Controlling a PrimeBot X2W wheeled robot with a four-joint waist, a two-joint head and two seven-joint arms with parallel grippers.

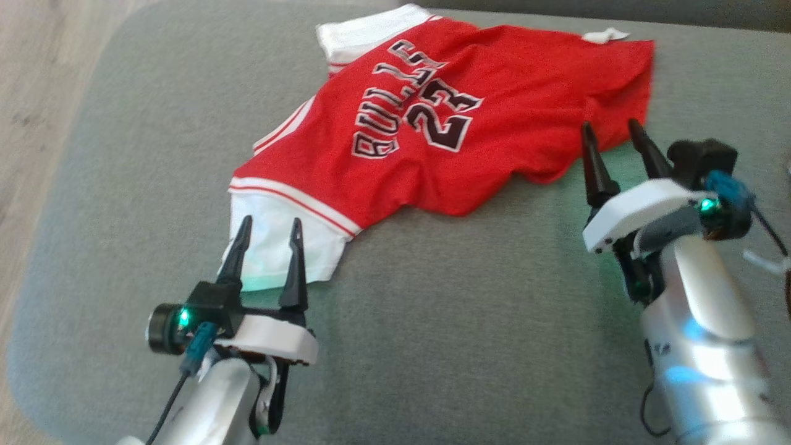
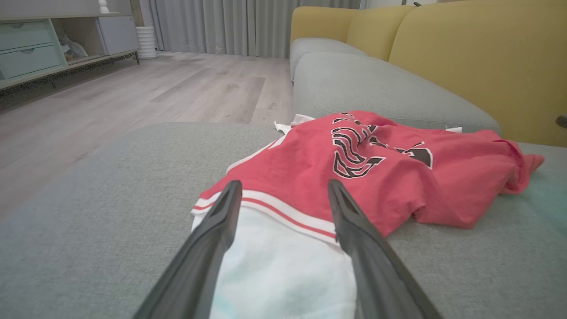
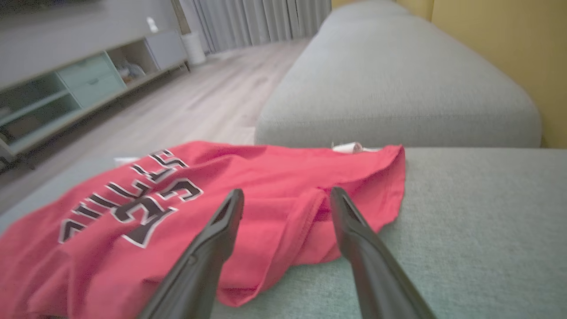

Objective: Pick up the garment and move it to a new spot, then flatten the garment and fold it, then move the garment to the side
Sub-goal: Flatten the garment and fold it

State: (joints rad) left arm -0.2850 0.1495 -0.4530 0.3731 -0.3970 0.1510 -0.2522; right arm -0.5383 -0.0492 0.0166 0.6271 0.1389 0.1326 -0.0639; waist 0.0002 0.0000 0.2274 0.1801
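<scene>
1. Head view: the left arm (image 1: 210, 395) reaches in from the lower left. Its two dark fingers (image 1: 295, 266) point up the view over the white end panel of the red basketball jersey (image 1: 469, 123), which has white trim and black "BULLS 23" lettering. The jersey lies spread and rumpled on the grey sofa cushion (image 1: 432, 321). The left jaws stand wide apart and hold nothing.
2. Head view: the right arm (image 1: 704, 346) rises from the lower right, leaning up and to the left. Its fingertips sit at the jersey's near red edge. Its jaws are spread and empty.
3. Left wrist view: the fingers (image 2: 208, 248) splay wide with the white panel between them. The red-and-white striped band of the jersey (image 2: 301, 177) lies just past the tips. Nothing is pinched, and I cannot tell whether the fingers touch the cloth.
4. Right wrist view: the fingers (image 3: 367, 252) stand apart over a folded red hem of the jersey (image 3: 266, 186), near its corner on the cushion (image 3: 465, 221). The jaws are open and grip nothing.
</scene>
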